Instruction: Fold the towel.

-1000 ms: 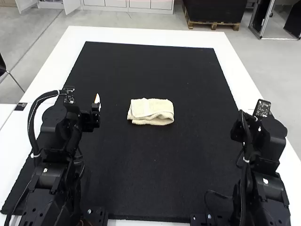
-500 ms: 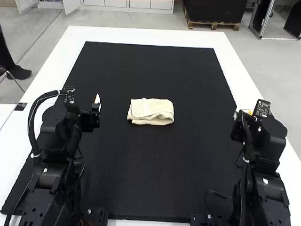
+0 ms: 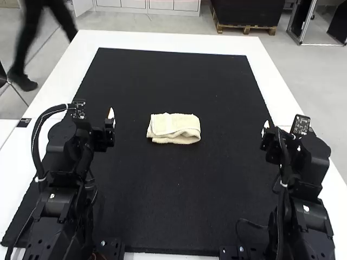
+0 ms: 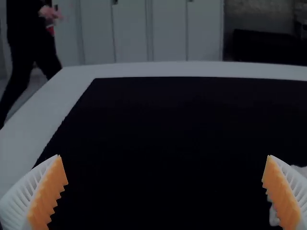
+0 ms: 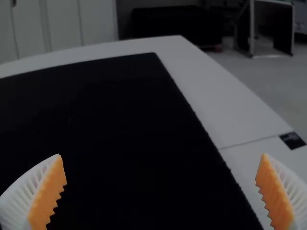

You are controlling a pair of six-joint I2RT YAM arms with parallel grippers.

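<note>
The cream towel (image 3: 173, 128) lies folded into a small rectangle near the middle of the black mat, its layers loosely rolled at the near edge. To the towel's left, apart from it, is my left gripper (image 3: 111, 118); my right gripper (image 3: 265, 130) is well to its right. In the left wrist view my left gripper (image 4: 165, 184) stands open, with a pale bit of the towel (image 4: 274, 215) beside one finger. My right gripper (image 5: 160, 184) is open too in the right wrist view, its orange pads wide apart with nothing between them.
The black mat (image 3: 179, 195) covers most of the white table (image 3: 162, 40), whose border shows around it. A small dark patch (image 3: 24, 122) lies on the table's left edge, and another (image 5: 292, 140) on its right side.
My right gripper has opened, and its white fingertip now shows beside the arm. The left gripper has barely moved, and the towel lies as before.
</note>
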